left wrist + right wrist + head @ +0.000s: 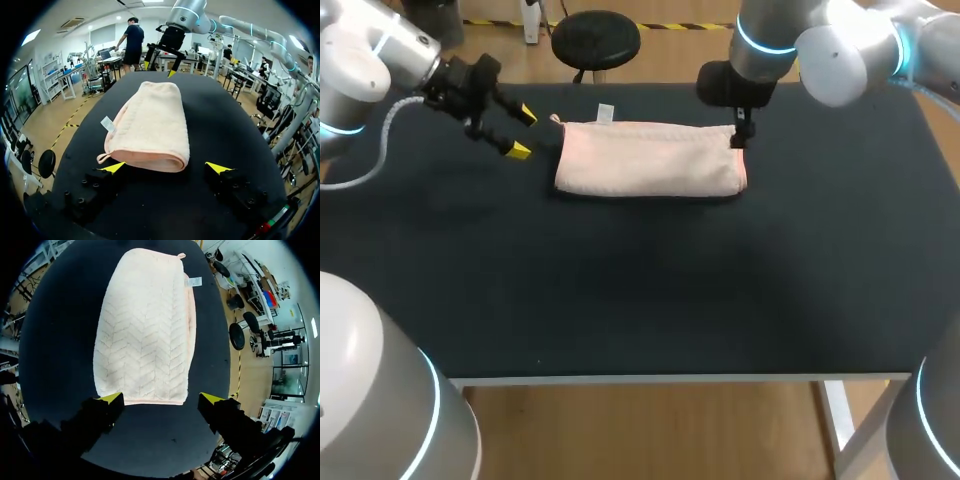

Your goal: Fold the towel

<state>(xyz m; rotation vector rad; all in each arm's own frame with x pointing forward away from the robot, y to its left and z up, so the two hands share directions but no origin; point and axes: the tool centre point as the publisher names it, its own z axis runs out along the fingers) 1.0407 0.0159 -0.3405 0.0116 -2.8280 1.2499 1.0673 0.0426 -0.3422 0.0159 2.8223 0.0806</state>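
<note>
You have the towel (650, 160) folded into a long pale-pink band on the black desk (670, 290). It lies close to the far edge, its length running along that edge, roughly midway between the desk's left and right edges. A small white tag (605, 111) sticks out from the towel's far long side near its left end, and a little hanging loop (557, 120) pokes out at the far-left corner of the cloth. Your left gripper (523, 132) hangs just off the towel's left short end. Its fingers are spread wide, with nothing between them. In the left wrist view the rounded fold of the towel (150, 125) sits just ahead of the gap between the yellow tips of that gripper (166, 168). Your right gripper (740, 135) stands over the towel's right short end, coming down from the far side of the desk. In the right wrist view its fingers are also spread, and the tips of the gripper (161, 399) sit at either side of the towel's (145, 330) near end. They do not touch the cloth.
</note>
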